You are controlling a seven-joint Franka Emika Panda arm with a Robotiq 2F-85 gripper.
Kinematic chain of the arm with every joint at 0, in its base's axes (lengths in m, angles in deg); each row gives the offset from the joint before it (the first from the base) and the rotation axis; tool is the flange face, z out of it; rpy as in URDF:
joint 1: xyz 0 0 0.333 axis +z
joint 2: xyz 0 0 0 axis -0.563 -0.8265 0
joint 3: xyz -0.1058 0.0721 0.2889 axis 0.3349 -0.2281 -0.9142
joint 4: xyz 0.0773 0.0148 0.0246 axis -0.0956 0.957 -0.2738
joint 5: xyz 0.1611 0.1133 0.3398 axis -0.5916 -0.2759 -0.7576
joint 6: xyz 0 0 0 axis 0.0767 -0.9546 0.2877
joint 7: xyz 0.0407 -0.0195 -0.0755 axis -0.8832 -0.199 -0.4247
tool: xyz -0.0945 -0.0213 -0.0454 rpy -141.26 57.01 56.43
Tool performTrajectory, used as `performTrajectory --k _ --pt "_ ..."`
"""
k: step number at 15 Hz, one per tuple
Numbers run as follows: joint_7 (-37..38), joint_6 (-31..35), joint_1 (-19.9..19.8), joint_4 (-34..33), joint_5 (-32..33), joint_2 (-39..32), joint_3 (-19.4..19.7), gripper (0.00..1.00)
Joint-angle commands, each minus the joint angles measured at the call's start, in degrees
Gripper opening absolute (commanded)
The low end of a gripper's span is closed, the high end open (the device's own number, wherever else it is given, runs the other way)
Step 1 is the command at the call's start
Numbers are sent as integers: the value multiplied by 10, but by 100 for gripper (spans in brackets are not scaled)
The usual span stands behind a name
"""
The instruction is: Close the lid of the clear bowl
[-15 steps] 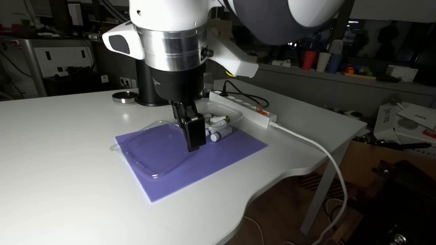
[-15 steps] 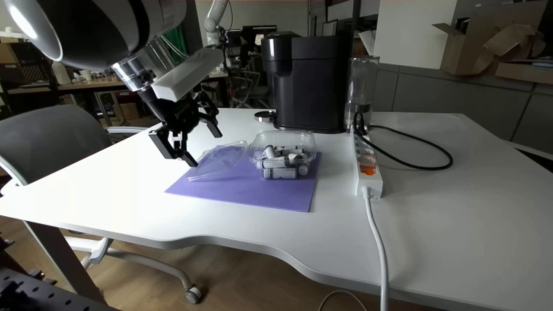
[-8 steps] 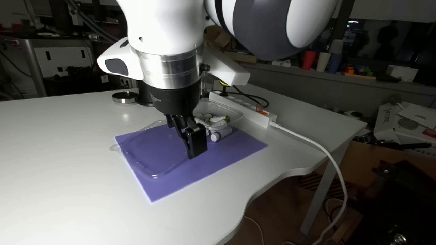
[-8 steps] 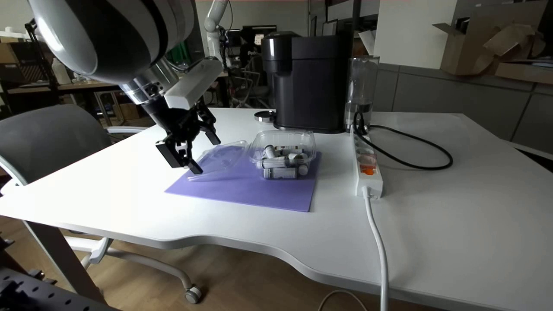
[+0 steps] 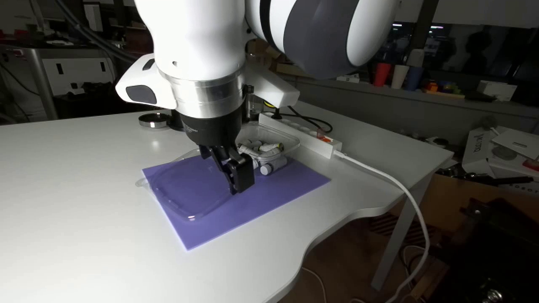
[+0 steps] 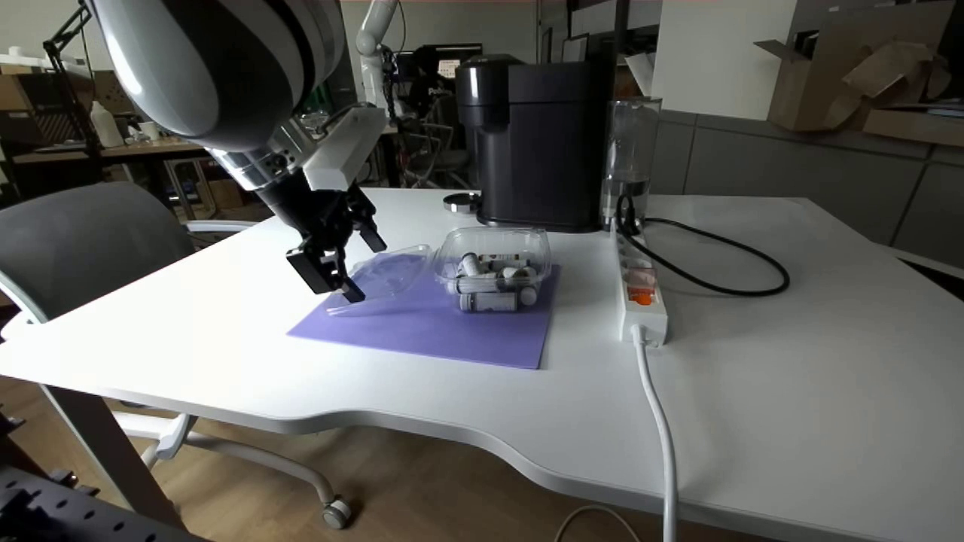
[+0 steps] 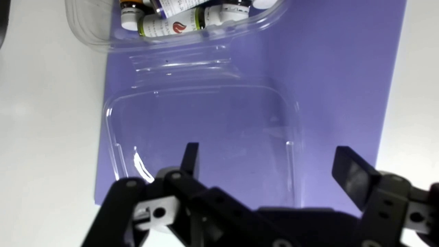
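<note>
The clear bowl (image 6: pixel 493 242) stands open on the purple mat, with small white-capped bottles inside; it also shows in an exterior view (image 5: pixel 291 143) and at the top of the wrist view (image 7: pixel 90 29). The flat transparent lid (image 7: pixel 219 120) lies open beside it, joined by a ridged clear strip (image 7: pixel 181 67); it shows in both exterior views (image 5: pixel 185 191) (image 6: pixel 395 277). My gripper (image 7: pixel 272 164) is open and empty over the lid. In the wrist view one finger is over the lid, the other past its right edge. Neither fingertip touches the lid.
The purple mat (image 6: pixel 452 339) lies under the lid and bowl. A white power strip (image 6: pixel 640 309) with a black cable (image 6: pixel 727 288) stands beside the bowl. A black coffee machine (image 6: pixel 542 143) and a round metal dish (image 5: pixel 154 121) stand behind. The table edge (image 6: pixel 482 444) curves at the front.
My open gripper has come down towards the lid and moved a little towards the bowl, with slight movement in the last half second. The lid and bowl have not moved.
</note>
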Motion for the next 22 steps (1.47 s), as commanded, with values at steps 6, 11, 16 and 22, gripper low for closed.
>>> performTrajectory --k 6,11,16,22 --pt "31 -2 3 -8 33 -4 0 100" --pt "25 -2 1 -11 38 -19 0 100" --pt "-1 0 0 -1 19 -15 0 100" --pt "42 -26 12 -13 56 -16 -5 100"
